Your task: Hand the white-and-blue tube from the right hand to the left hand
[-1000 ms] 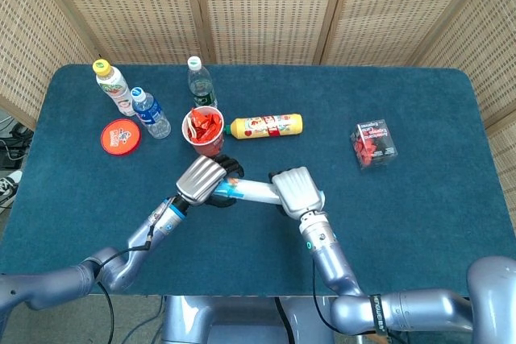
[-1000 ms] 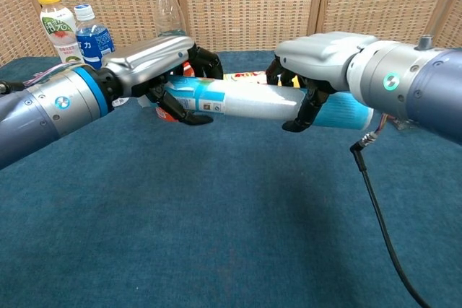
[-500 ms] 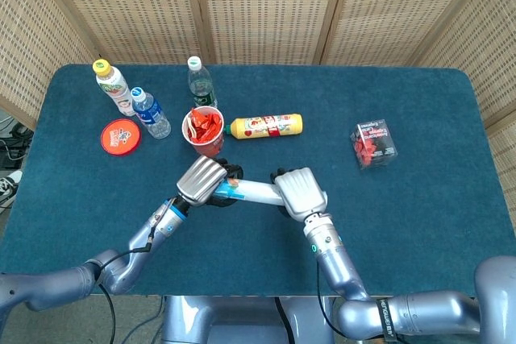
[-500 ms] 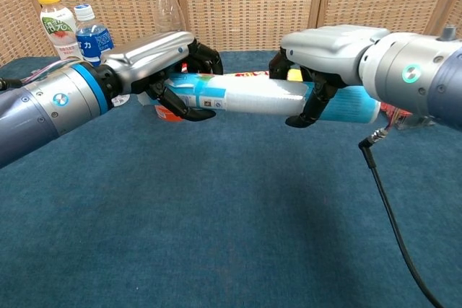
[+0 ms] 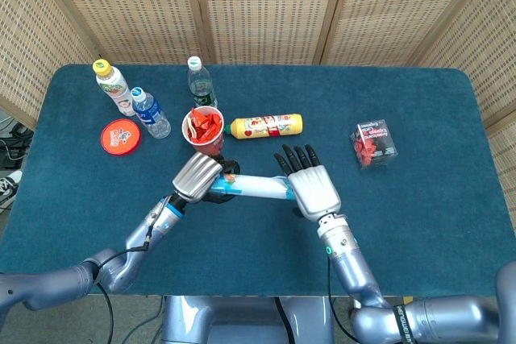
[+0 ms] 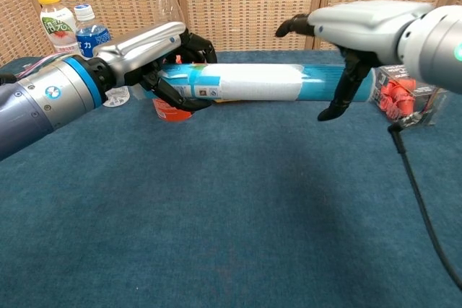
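The white-and-blue tube lies level in the air above the blue table, between the two hands. My left hand grips its left end with the fingers curled around it. My right hand hovers over the tube's blue right end, its fingers stretched out straight and apart, no longer wrapped around the tube. In the chest view its thumb hangs down in front of the blue end. Whether the palm still touches the tube is hidden.
Just behind the left hand stands a red cup of snacks, with a yellow bottle lying beside it. Three upright bottles and a red lid sit at the back left. A small box is at the right.
My right hand has let go of the tube: its fingers uncurled and straightened. The left hand keeps its grip, and the tube has risen slightly to level.
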Motion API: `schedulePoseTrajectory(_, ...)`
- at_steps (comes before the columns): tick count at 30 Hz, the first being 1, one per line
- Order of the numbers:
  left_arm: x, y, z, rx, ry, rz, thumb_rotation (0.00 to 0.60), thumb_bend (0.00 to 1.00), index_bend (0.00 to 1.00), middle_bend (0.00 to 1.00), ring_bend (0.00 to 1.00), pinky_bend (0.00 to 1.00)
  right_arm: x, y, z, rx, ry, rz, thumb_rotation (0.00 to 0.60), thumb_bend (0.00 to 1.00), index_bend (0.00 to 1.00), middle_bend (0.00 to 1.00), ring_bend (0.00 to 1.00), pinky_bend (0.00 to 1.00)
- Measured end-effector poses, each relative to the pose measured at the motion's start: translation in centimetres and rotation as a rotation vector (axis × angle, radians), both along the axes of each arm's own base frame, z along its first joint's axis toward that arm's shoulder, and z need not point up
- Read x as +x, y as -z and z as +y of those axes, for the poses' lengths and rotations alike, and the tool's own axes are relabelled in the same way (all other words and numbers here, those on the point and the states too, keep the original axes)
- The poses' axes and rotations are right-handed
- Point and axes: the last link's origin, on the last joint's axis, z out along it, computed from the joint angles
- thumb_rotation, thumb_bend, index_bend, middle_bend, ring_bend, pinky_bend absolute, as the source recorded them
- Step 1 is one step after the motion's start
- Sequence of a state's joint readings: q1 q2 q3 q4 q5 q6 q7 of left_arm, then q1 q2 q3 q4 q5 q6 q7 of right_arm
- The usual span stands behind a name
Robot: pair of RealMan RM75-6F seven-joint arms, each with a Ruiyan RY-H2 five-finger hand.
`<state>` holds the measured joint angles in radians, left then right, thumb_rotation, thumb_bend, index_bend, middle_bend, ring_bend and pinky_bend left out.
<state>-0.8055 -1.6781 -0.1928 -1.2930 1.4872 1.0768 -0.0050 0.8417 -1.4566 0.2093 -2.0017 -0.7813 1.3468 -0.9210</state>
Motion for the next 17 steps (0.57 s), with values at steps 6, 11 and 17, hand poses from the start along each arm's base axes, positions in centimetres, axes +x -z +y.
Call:
schedulePoseTrajectory(6,-0.7,-0.6,0.2,0.002,-0.015,-0.004,0.6,0.52,0.67,0.66,0.54,0.8,-3.3,-3.1,-0.3,-0.13,-0.009,0.037,0.6,0.0,0.0,0.0,0.0,0.0)
schedulePoseTrajectory(11,-1.5,-1.2,0.2,0.0,-0.032,-0.016,0.6,0.52,0.67,0.66,0.54,0.8,-7.3,-5.4,-0.2,-0.196,0.007,0.051,0.6,0.0,0.0,0.0,0.0,0.0)
schedulePoseTrajectory(17,-2.8,-2.0,-0.5,0.0,-0.045,-0.024,0.6,0.52,0.67,0.66,0.54,0.8,-13.5,-7.4,-0.2,-0.248,0.012,0.068,0.6,0.0,0.0,0.0,0.0,0.0)
